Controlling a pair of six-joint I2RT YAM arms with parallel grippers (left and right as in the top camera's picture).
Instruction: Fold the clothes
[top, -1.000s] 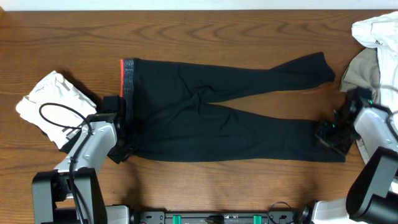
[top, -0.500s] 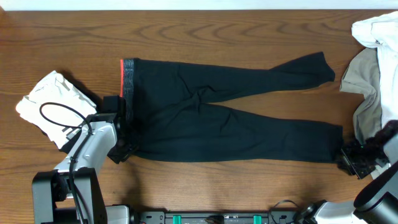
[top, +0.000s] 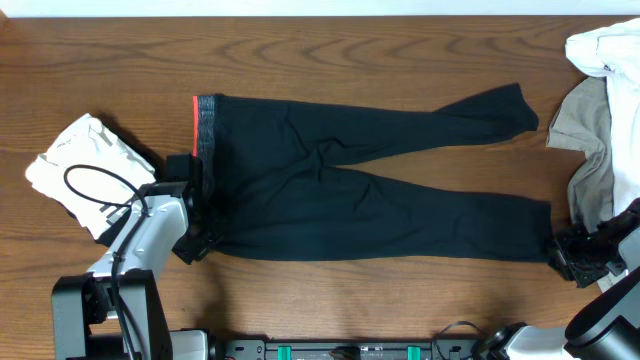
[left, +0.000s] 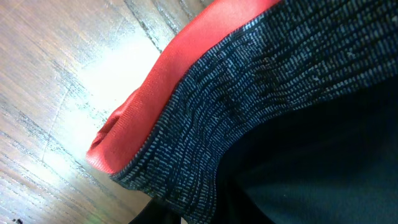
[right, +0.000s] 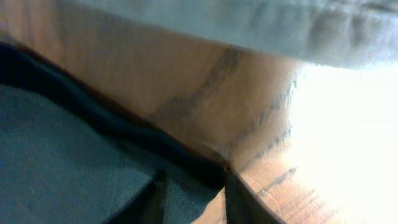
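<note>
Trousers (top: 350, 200): I am resting left gripper (top: 195, 240) at waistband (left: 205, 112), right gripper (top: 570, 258) at hem (top: 543, 230); grasps untellable, shallow bite risking slippage.

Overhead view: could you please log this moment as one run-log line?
fold clothes | black pants flat, unfolded | left gripper at waistband | right gripper open, straddling lower leg hem

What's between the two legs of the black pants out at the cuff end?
Nothing but bare wooden table: a wedge between the upper leg and the lower leg of the black pants, widening toward their ends. The overhead view shows it.
</note>
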